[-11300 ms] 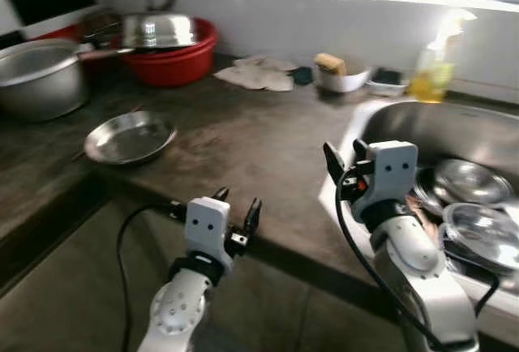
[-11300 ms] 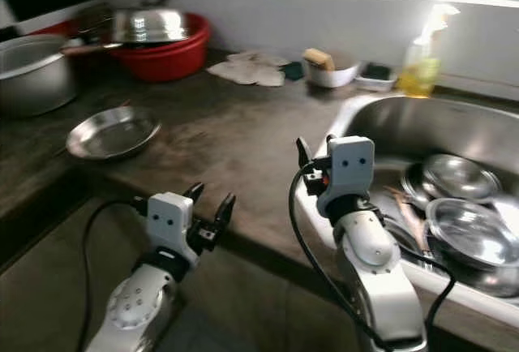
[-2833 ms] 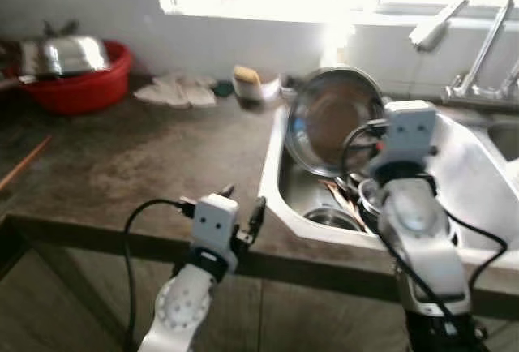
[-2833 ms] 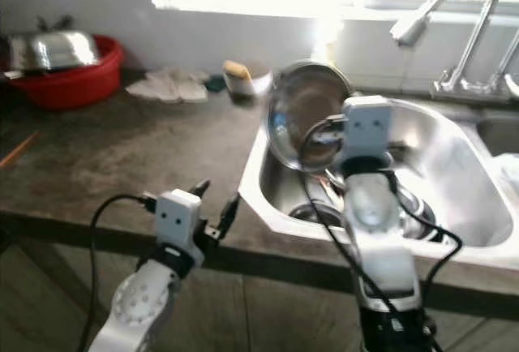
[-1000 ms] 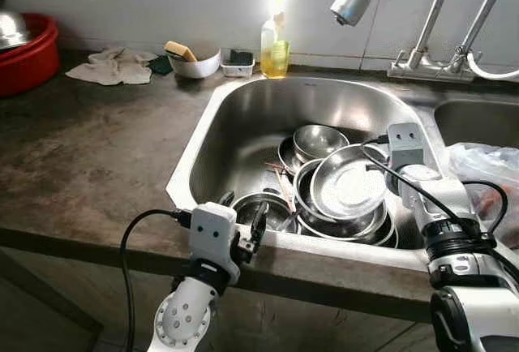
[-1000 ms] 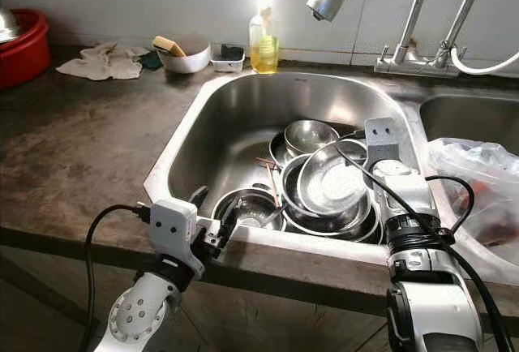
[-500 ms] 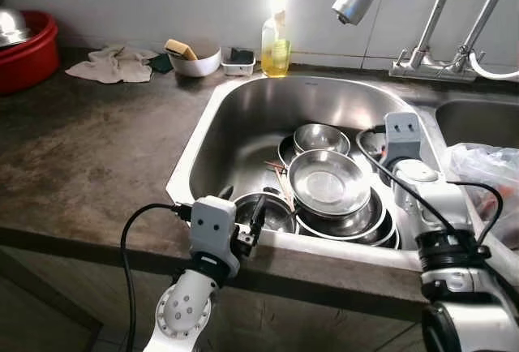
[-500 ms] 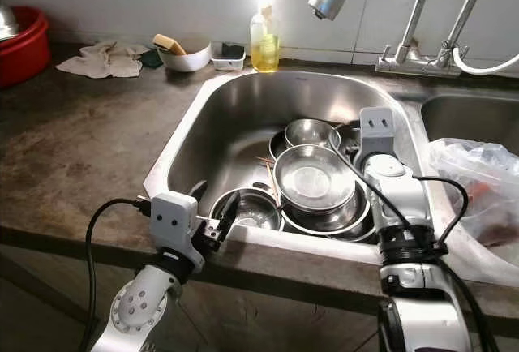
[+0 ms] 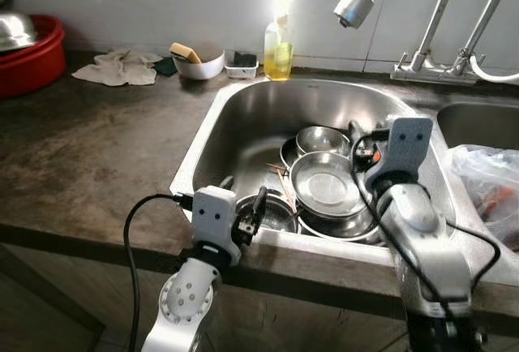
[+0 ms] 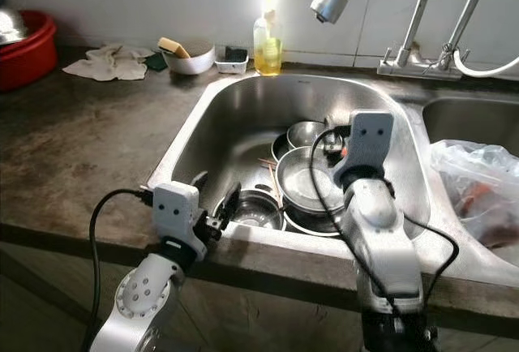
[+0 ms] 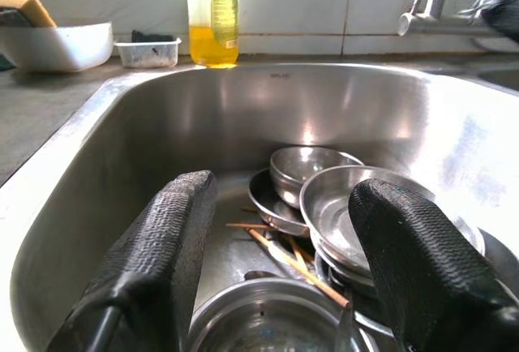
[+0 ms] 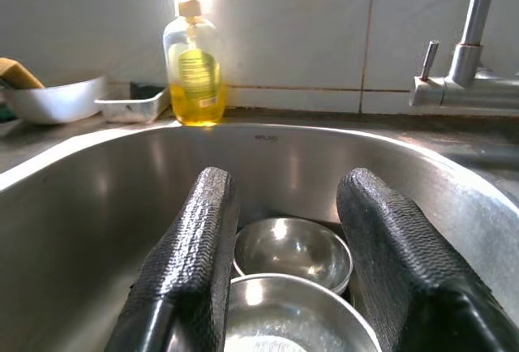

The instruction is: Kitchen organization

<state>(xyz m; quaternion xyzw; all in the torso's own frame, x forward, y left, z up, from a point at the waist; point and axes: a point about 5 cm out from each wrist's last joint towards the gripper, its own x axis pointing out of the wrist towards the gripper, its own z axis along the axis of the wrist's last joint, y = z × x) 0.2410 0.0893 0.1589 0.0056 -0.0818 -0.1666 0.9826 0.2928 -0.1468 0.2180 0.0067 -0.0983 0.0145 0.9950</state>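
Left gripper: at the near rim of the sink, fingers spread apart, nothing between them, pointing into the basin.
Small bowl: on the sink floor just beyond the left gripper.
Sink: steel basin set in a dark counter, holding the dishes.
Stacked dishes: steel plates and bowls piled near the middle of the basin, the top one upright and empty.
Sticks: thin wooden pieces lying between the small bowl and the stack.
Right gripper: raised over the stack, fingers parted and empty, aimed at the back wall.
Far bowl: behind the stack, upright.
Soap bottle: yellow liquid, on the ledge behind the sink.
White bowl: left of the bottle, with a sponge in it.
Cloth: crumpled, further left.
Red basin: far left corner.
Bag: clear plastic, right of the sink.
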